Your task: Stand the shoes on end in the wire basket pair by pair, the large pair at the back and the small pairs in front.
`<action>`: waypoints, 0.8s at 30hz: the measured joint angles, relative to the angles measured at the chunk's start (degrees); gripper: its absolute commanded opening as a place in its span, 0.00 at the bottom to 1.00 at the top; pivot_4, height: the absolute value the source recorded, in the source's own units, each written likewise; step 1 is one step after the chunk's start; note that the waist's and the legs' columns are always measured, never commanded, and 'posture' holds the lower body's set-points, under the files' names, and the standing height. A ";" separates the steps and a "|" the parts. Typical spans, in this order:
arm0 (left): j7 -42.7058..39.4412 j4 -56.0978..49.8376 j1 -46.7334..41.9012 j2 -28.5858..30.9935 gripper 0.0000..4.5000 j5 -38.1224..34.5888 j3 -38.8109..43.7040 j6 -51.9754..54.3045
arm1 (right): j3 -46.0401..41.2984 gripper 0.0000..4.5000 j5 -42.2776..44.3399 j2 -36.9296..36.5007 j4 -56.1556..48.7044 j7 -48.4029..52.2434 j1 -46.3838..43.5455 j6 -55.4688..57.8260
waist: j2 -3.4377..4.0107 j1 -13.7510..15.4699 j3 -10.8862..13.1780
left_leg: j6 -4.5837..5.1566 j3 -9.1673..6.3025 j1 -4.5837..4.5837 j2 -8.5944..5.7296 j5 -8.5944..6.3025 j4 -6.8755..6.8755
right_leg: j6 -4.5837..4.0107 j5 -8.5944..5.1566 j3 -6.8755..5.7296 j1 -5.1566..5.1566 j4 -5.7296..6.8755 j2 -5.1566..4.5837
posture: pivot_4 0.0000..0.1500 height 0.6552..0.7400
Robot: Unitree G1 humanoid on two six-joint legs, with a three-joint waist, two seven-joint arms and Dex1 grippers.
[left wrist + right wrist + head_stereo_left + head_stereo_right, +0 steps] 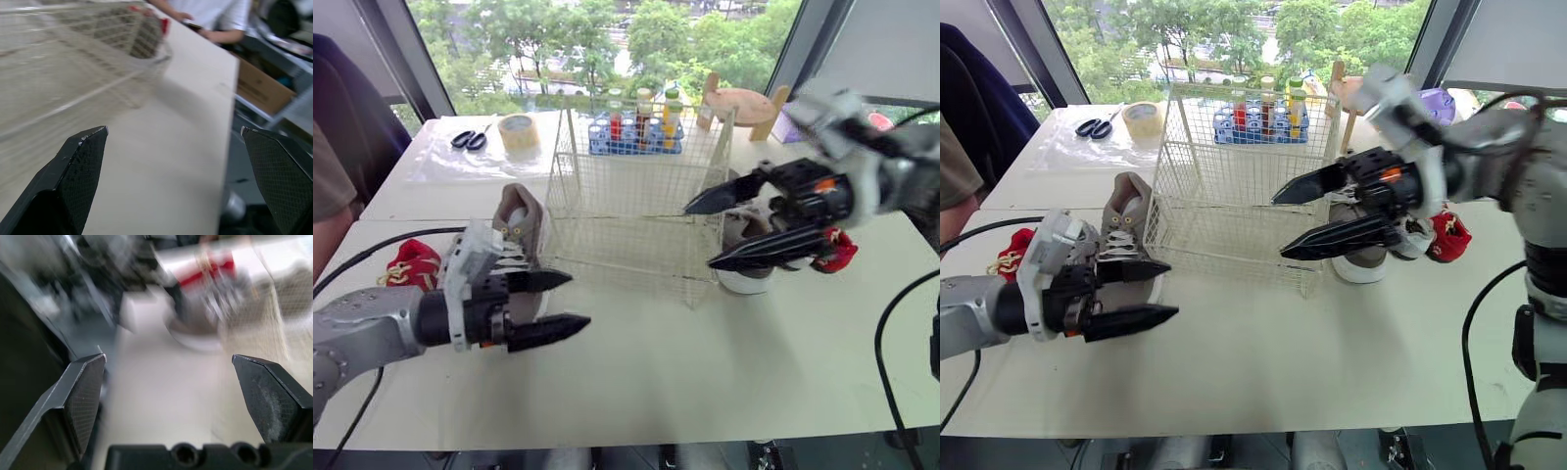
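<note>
The white wire basket stands empty mid-table. A large grey shoe stands against its left side, just behind my left gripper, which is open and holds nothing. Further left lies a small red shoe. The other grey shoe sits on its white sole right of the basket, with a second small red shoe beside it. My right gripper hovers open at the basket's front right corner, in front of that grey shoe.
At the back are scissors, a tape roll, a blue rack of bottles and a wooden piece. A person sits at the left edge. A black cable crosses the left side.
</note>
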 measured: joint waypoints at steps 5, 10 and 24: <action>1.00 -1.31 0.22 0.42 1.00 1.05 -0.33 -0.05 | 12.75 0.99 -14.63 3.19 2.00 1.68 -0.05 -7.86 | 0.02 0.06 0.02 | -0.05 0.08 0.02 0.02 0.03 0.03 | 0.00 0.00 0.08 -0.04 0.09 0.07 | 1.00 1.00; 2.32 -3.45 2.06 0.17 1.00 3.49 -1.82 -0.35 | 17.06 0.81 -23.81 5.74 1.78 -1.45 1.98 -11.28 | 0.01 0.12 0.00 | -0.08 0.11 0.06 0.03 0.05 0.03 | -0.01 0.01 0.14 -0.03 0.12 0.08 | 1.00 1.00; 5.87 -6.40 3.50 -1.96 1.00 4.64 -4.24 -2.45 | 15.39 0.01 -28.36 4.25 -8.39 -5.94 6.05 -3.09 | -0.04 0.20 -0.03 | -0.16 0.09 0.12 0.09 0.08 0.05 | -0.06 0.02 0.15 -0.02 0.19 0.19 | 1.00 1.00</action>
